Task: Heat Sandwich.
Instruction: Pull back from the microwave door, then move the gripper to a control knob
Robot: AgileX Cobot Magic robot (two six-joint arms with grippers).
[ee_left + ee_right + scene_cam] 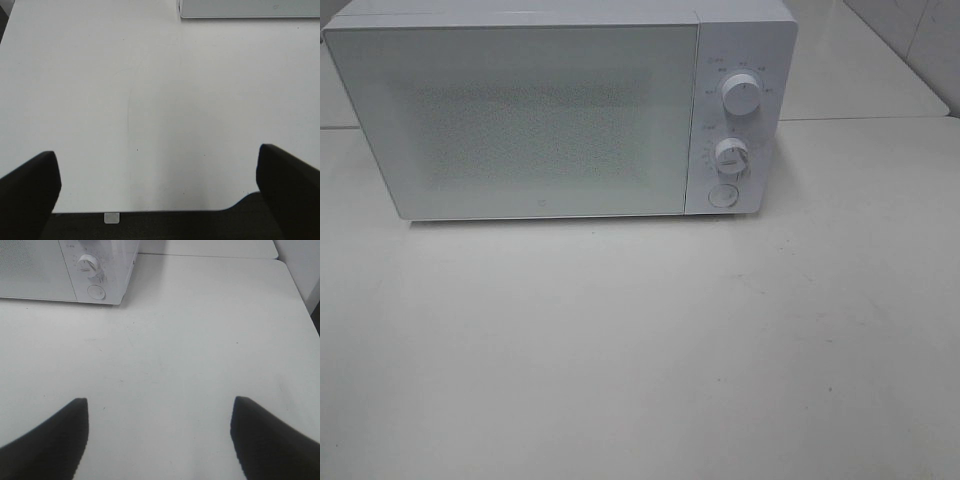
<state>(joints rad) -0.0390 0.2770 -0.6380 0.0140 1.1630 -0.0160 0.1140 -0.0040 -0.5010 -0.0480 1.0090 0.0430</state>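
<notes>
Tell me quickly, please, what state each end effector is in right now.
Left end effector: open, holding nothing.
Right end effector: open, holding nothing.

Soft, even light leaves the white surface pale and hazy. The microwave casts a thin shadow at its front. The dark fingers blur in both wrist views.

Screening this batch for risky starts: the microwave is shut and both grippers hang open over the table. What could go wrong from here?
1. The microwave door is shut; its round button, probably the release, sits right under the lower knob, so the open right gripper could nudge the knob instead.
2. No sandwich shows in any view; the open left gripper may search blindly.
</notes>
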